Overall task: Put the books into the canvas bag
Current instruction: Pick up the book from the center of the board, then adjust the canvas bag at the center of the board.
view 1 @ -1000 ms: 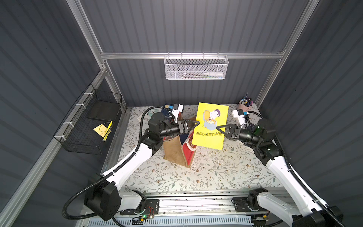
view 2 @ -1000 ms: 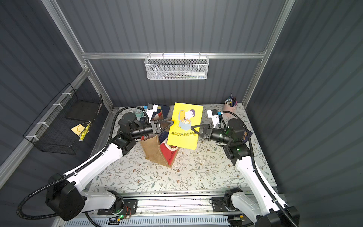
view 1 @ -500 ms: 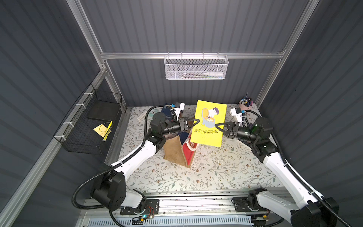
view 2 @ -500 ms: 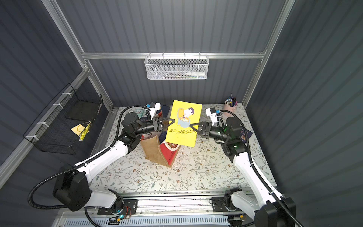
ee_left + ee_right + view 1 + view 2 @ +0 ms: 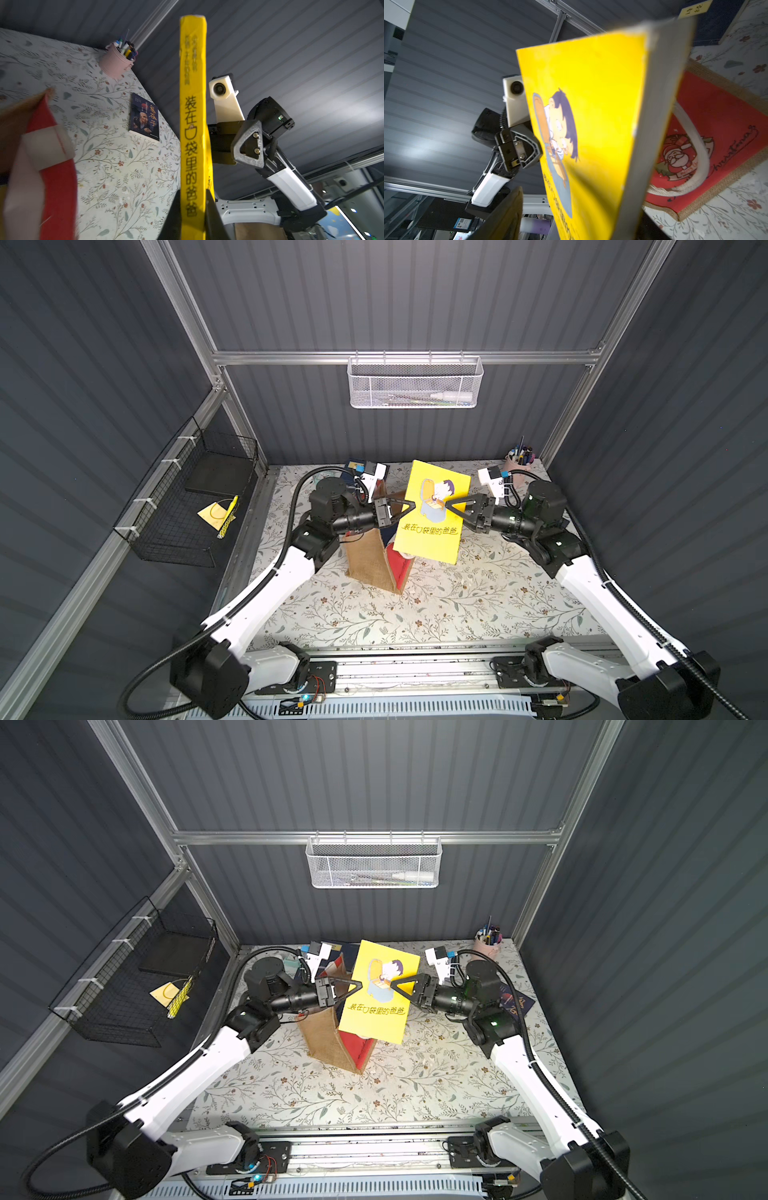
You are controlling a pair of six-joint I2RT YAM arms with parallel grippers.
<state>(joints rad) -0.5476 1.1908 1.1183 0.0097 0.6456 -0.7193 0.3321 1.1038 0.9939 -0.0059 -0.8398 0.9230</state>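
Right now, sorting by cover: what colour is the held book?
Bright yellow; book clearest in the right wrist view.

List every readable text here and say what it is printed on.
"装在口袋里的爸爸": bright yellow paperback book, spine and cover.
Small lettering higher on that spine: too blurred.
"鬼谷子": dark paperback book with old-man portrait.
"Christmas": red panel of boxy tan burlap bag.

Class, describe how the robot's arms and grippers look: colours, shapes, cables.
The left arm and right arm have white links with black joints. Ribbed black cable hoses run alongside. The left gripper and right gripper have black triangular open-frame fingers; a white camera housing sits behind each.
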